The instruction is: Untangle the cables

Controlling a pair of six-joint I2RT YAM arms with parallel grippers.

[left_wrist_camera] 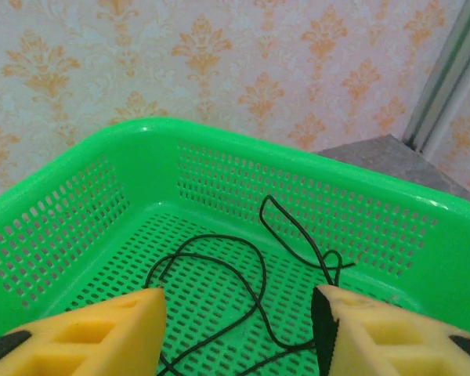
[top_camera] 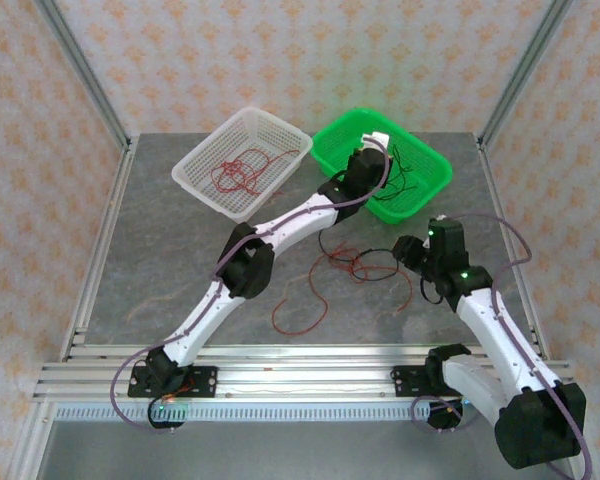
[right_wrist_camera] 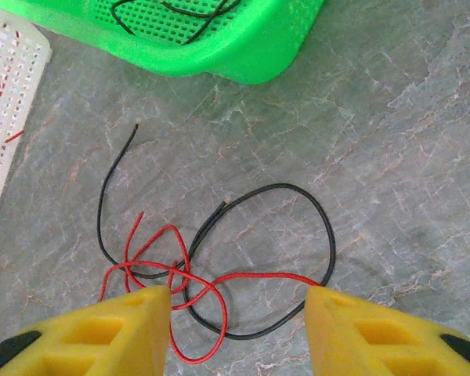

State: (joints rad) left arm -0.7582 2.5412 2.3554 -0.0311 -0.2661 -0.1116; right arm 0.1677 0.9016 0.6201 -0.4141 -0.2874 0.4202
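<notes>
Green basket (left_wrist_camera: 219, 137) lies beneath the left gripper (left_wrist_camera: 239, 313). We see its arm stretched diagonally across the table (right_wrist_camera: 392, 157), with the fingers moderately parted and empty above a black cable (left_wrist_camera: 251, 274). The right gripper (right_wrist_camera: 239, 309), on a folded arm, points down. It is likewise parted and empty over tangled red and black cables (right_wrist_camera: 211, 274) on the table.

green basket (left_wrist_camera: 70, 219) v. bright, white basket (top_camera: 202, 158) plain, both w/ perforated grid pattern. red cables (right_wrist_camera: 251, 276) + black cables (right_wrist_camera: 330, 235) on desk (right_wrist_camera: 392, 157); desk grey w/ pale marble veining. black strands in green basket, red in white one. jaws yellow, black at base. arms (top_camera: 290, 222) white w/ black joints. walls (left_wrist_camera: 219, 63) cream, orange damask repeat.
</notes>
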